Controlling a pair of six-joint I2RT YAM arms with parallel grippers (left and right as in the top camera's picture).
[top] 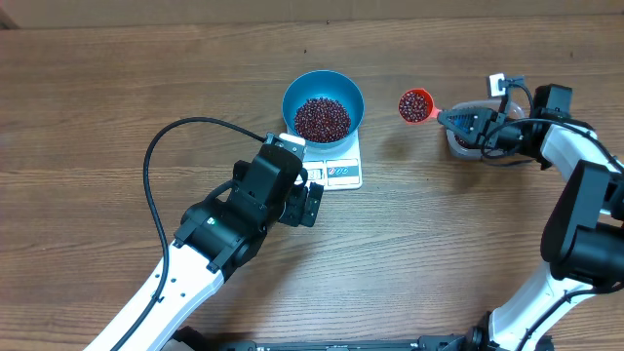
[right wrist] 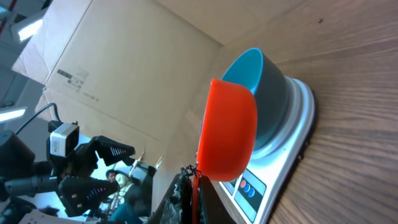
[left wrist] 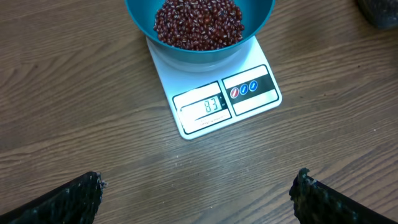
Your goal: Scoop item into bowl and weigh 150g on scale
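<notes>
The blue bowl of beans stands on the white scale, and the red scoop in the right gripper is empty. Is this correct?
No. The overhead view shows beans in the red scoop; the rest is right.

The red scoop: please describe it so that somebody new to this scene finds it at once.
On the wooden table, find the blue bowl of beans standing on the white scale. Just to its right, the right gripper holds the red scoop by its handle. Unlike the bowl, it is red and much smaller.

The bowl (left wrist: 261,15) and scale (left wrist: 249,107) look smooth plastic; the table (top: 146,78), matt grained wood.
</notes>
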